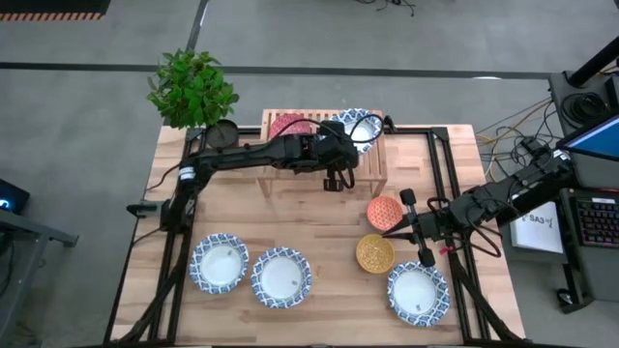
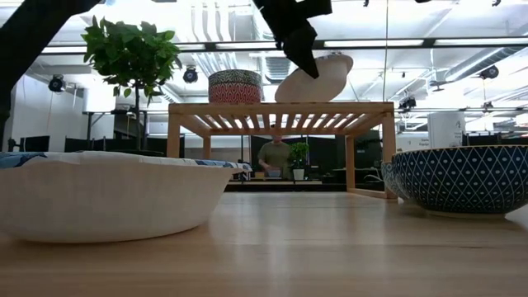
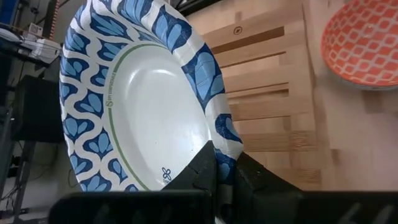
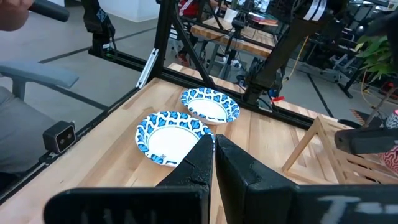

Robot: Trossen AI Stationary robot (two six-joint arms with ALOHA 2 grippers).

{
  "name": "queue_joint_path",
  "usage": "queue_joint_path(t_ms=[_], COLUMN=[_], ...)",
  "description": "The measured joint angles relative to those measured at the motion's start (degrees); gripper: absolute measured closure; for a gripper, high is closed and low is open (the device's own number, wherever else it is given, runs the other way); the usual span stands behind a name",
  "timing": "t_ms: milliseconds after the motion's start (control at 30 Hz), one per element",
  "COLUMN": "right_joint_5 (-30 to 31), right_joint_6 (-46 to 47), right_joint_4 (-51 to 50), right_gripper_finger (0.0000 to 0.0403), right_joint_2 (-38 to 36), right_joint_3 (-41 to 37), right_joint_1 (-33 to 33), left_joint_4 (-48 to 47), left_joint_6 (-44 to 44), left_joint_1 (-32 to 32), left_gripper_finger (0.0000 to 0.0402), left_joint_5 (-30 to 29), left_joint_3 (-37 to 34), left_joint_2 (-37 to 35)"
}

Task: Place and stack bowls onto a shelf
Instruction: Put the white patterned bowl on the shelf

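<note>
While pinching the rim of a blue-rimmed bowl (image 3: 143,106), tilted over the shelf (image 1: 372,164) at about 12 o'clock on the table (image 1: 319,222), left gripper (image 3: 225,176) seems mid-placement. Beside it on the slats, a pink bowl (image 1: 288,126). Next, probably: release the bowl onto the slats. Right gripper (image 4: 213,163) pressed together, empty, waiting near 4 o'clock by the orange bowl (image 1: 384,211) and yellow bowl (image 1: 374,252). Three wide bowls still at about 8, 7 and 4 o'clock.
</note>
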Motion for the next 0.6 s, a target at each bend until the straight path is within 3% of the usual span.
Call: queue_joint_path(t_ms=[200, 600], right_joint_5=[0.0, 0.0], right_joint_6=[0.0, 0.0], right_joint_4=[-0.2, -0.4], right_gripper_finger=[0.0394, 0.0394], right_joint_2=[0.0, 0.0], right_joint_3=[0.0, 0.0], right_joint_1=[0.0, 0.0], left_joint_4=[0.6, 1.0], left_joint_6=[0.0, 1.0], left_joint_1=[0.7, 1.1], left_gripper_finger=[0.0391, 0.0297], left_joint_5=[0.0, -0.6], left_joint_3=[0.0, 0.0], left_joint_2=[0.6, 3.3])
